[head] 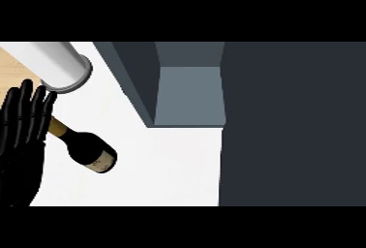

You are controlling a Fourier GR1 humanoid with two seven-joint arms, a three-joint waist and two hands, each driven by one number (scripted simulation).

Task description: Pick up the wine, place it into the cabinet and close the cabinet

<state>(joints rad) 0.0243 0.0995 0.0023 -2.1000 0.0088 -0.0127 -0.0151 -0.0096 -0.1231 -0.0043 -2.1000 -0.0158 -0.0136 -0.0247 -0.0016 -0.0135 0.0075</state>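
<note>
Wine is standing upright on the white counter, neck close to the left hand, which is resting open at the view's left edge, fingers straight, perhaps just touching the neck. Right hand isn't showing. Cabinet is standing open, well apart. Risk: the round bottle is likely tipping over if nudged before being grasped.

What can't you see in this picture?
- Right hand: shows nowhere in the head view.
- Wine bottle: its neck tip is hidden behind the left hand.
- Left hand: its wrist is cut off by the view's left edge.
- Cabinet: its inside is partly hidden by its own walls.
- White cylinder: its far end is cut off at the top.
</note>
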